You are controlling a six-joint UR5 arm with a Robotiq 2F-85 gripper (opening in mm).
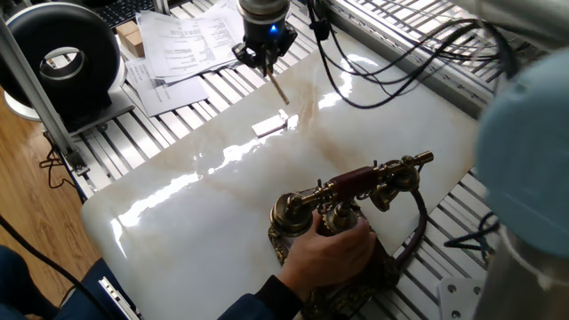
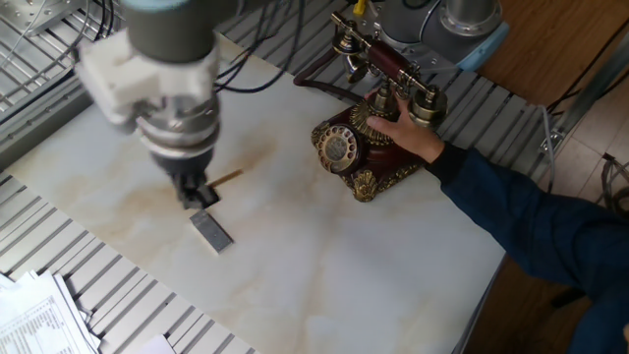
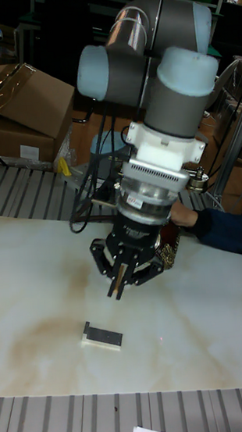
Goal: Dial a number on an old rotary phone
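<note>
We see the tool (image 3: pixel 120 277) clamped on a thin pale stick (image 1: pixel 278 89), which points down and slanted; we think the stick serves as a finger for the dial holes. The tool hangs above the worktop (image 2: pixel 324 265), just beside a small grey block (image 2: pixel 211 231), which may be the stick's holder. In the other fixed view, the old rotary phone (image 2: pixel 369 138) stands near the 1 o'clock edge of the worktop, well apart from the tool. A person's hand (image 1: pixel 333 253) rests on the phone base, probably to keep it from sliding during dialling. The handset (image 1: pixel 356 185) lies across its cradle.
</note>
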